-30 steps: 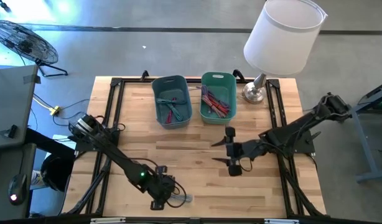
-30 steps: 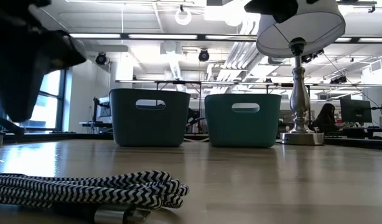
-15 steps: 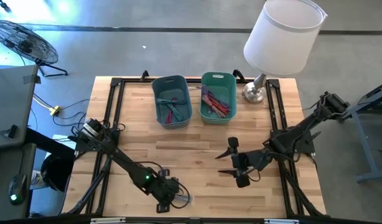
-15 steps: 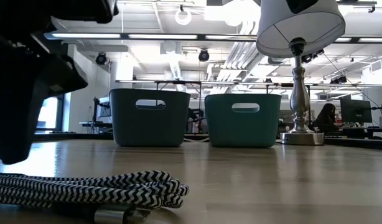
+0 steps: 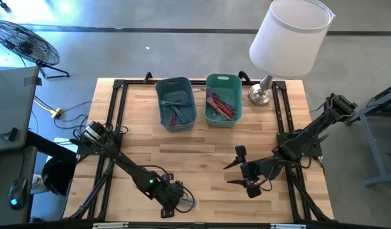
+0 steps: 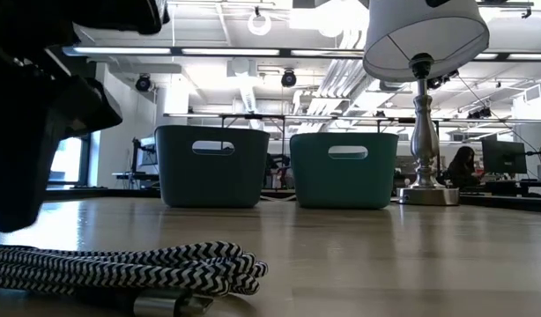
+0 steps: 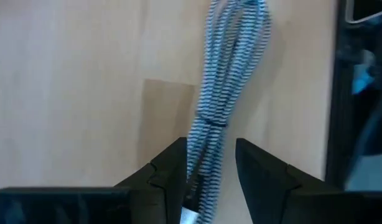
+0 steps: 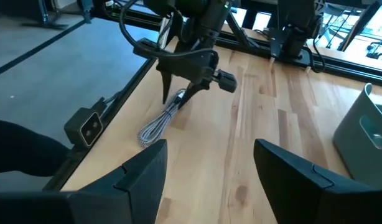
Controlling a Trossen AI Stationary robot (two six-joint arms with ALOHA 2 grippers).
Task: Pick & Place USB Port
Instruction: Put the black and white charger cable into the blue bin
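Since a second ago the left gripper [image 7: 206,171] has been lowered over the braided USB cable [image 7: 222,106] at the tabletop's near edge, fingers spread astride it, so squeezing is best centred on the bundle, while the spread-fingered right gripper [image 5: 235,174] has been drawn back, short of the far bins [image 5: 177,104].

The left end effector [image 7: 208,171] straddles a braided cable [image 7: 223,93], fingers apart.

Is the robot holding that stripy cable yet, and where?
Not yet. The left gripper is open around the cable's plug end; the right gripper is empty.
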